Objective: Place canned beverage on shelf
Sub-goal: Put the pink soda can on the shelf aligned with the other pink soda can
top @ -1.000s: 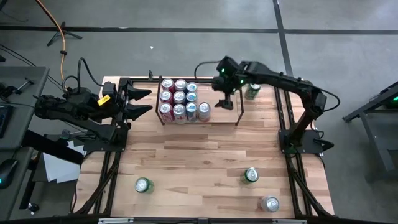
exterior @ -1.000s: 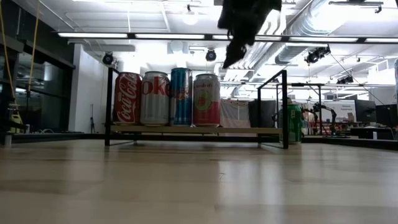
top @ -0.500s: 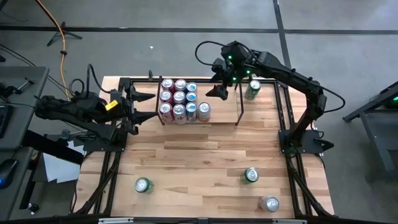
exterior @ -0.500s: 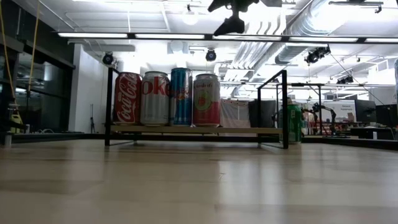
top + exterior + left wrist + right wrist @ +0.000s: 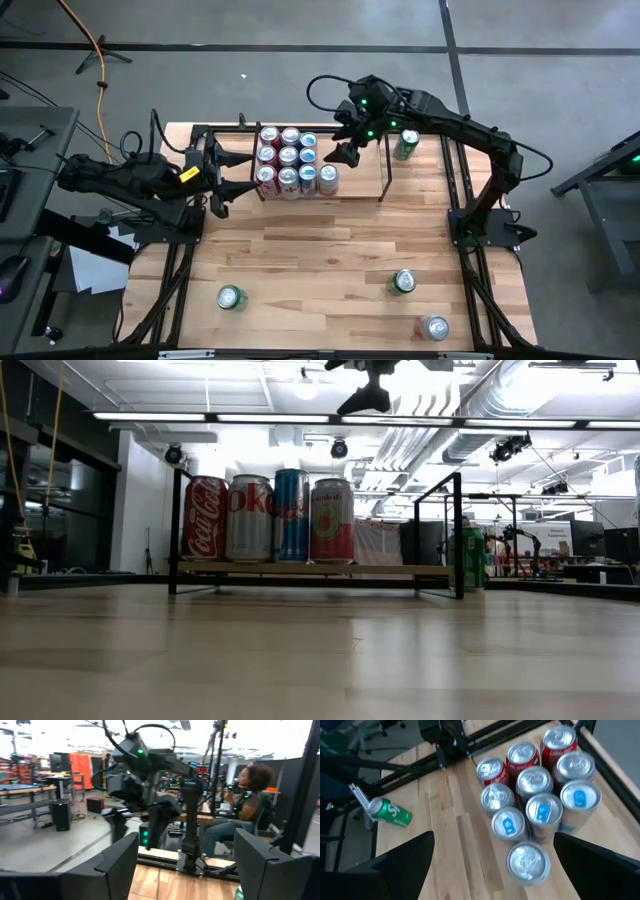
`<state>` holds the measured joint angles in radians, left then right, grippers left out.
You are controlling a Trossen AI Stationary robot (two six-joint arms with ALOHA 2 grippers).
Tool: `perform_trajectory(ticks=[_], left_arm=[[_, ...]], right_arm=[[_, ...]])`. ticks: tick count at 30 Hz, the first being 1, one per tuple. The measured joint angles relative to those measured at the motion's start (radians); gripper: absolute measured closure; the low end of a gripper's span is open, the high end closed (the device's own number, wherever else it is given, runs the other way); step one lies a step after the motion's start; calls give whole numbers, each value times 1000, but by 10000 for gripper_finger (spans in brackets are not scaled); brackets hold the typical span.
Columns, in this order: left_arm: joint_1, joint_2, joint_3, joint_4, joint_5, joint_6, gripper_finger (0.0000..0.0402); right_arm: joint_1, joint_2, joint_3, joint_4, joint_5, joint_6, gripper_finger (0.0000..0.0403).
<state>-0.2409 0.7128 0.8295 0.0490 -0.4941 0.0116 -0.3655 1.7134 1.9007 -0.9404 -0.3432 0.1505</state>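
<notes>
Right tool (image 5: pixel 342 152) has lifted off the shelf (image 5: pixel 383 178), fingers spread, empty; the newest can (image 5: pixel 528 863) now stands with nine others. Placement done. Left tool (image 5: pixel 222 178) open at bench edge. Next: green can (image 5: pixel 404 281).

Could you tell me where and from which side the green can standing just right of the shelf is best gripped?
Grip the green can across its round side wall, coming from above or from its open right side. It stands upright beside the shelf, whose rods block its left. The right gripper, open, is nearest.
</notes>
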Motion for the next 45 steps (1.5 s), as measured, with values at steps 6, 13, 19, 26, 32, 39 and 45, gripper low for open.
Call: perform_trajectory(ticks=[6, 13, 19, 26, 32, 39, 45], left_arm=[[0, 17, 0, -15, -40, 0, 167], [36, 20, 0, -18, -103, 0, 167], [66, 20, 0, -16, -148, -9, 167], [76, 20, 0, -21, -151, -33, 167], [75, 20, 0, -21, -151, -53, 167], [76, 20, 0, -21, -151, -80, 167], [77, 20, 0, -30, -151, -78, 167]], right_arm=[[7, -3, 0, -130, -3, -33, 9], [13, -34, 0, -384, 15, -110, 9], [49, -121, -3, -484, 99, -132, 9], [106, -427, -327, -318, 187, 36, 9], [214, -709, -660, -114, 225, 335, 9], [288, -834, -751, -117, 279, 536, 9], [430, -750, -686, -128, 129, 732, 9]])
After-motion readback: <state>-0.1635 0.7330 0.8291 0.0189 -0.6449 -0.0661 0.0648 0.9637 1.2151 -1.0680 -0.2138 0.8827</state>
